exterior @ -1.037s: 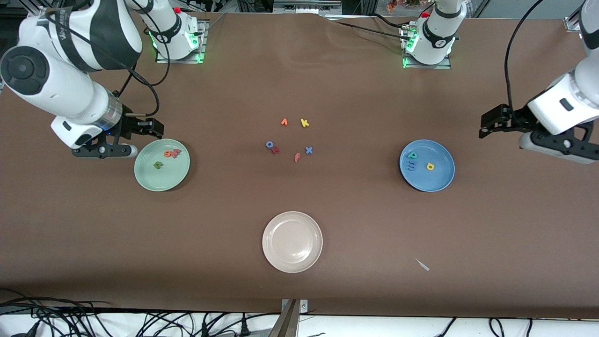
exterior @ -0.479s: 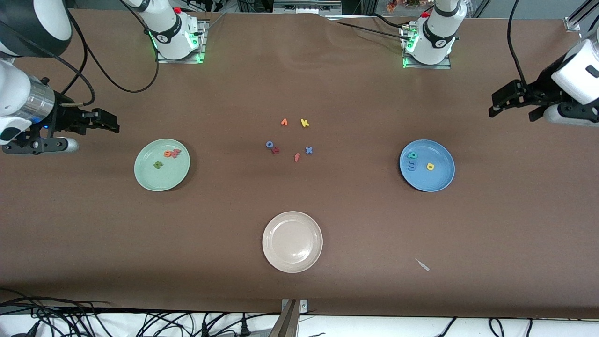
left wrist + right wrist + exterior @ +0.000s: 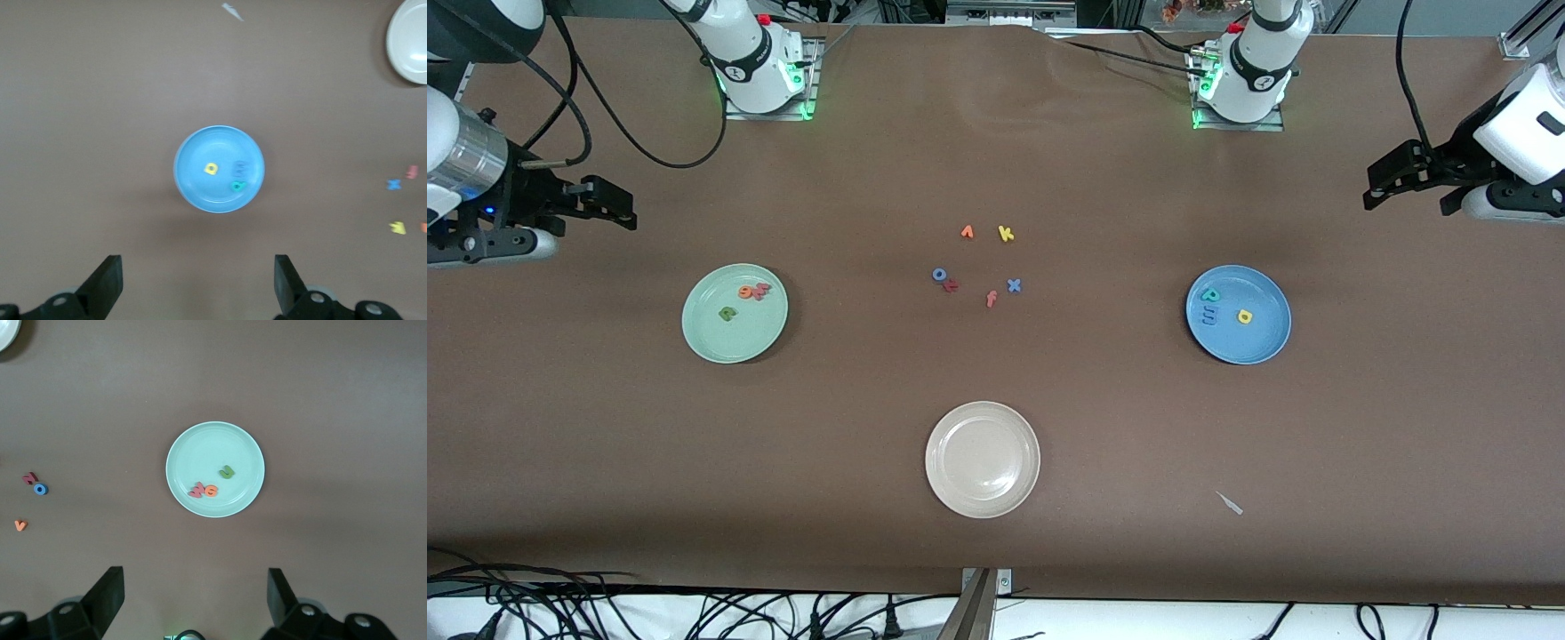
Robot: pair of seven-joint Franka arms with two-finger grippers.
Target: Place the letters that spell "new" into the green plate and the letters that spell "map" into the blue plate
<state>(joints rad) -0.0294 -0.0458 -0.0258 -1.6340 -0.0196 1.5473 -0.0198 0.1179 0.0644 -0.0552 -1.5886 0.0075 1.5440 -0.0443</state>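
While both claws gape, plates hold letters

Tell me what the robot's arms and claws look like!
Both arms are white with black bands at the joints and black cables looping off them. Green lights glow at their bases. The left gripper and right gripper are black with two straight fingers each. A silver ring sits at the right arm's wrist.
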